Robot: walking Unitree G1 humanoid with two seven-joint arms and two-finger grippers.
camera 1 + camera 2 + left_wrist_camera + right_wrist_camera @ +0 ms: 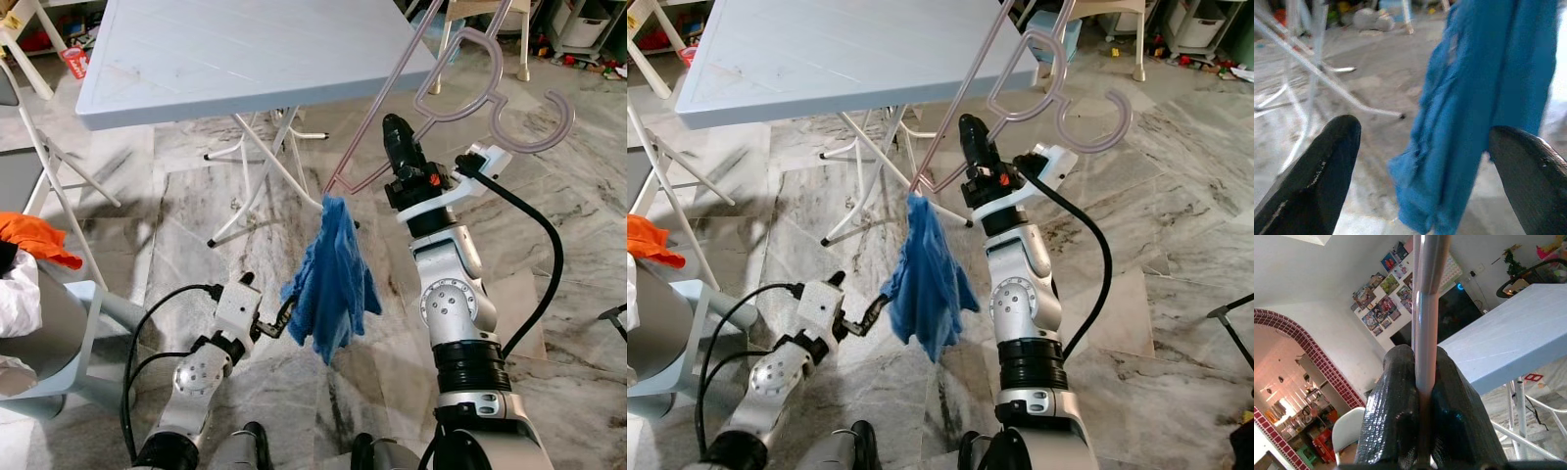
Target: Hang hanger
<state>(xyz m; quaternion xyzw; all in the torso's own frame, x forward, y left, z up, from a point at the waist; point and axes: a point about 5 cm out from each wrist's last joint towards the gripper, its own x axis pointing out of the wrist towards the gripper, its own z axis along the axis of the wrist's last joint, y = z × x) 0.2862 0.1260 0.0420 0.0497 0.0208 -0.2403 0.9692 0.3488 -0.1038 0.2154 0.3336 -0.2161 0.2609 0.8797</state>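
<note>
Left eye view: one pale pink plastic hanger (460, 93) was pinched at its lower bar in the right gripper (395, 132), raised beside the grey folding table (245, 54). Its long axis slanted upward past the table's corner, hook (537, 122) turned away from the table. One blue cloth (331, 284) hung from the hanger's lower corner, below table height.

Left wrist view: left gripper (1422, 171), fingers (1322, 171) spread apart, cloth between them, untouched.

Right wrist view: the fingers (1396, 421) were clamped together on the bar.
</note>
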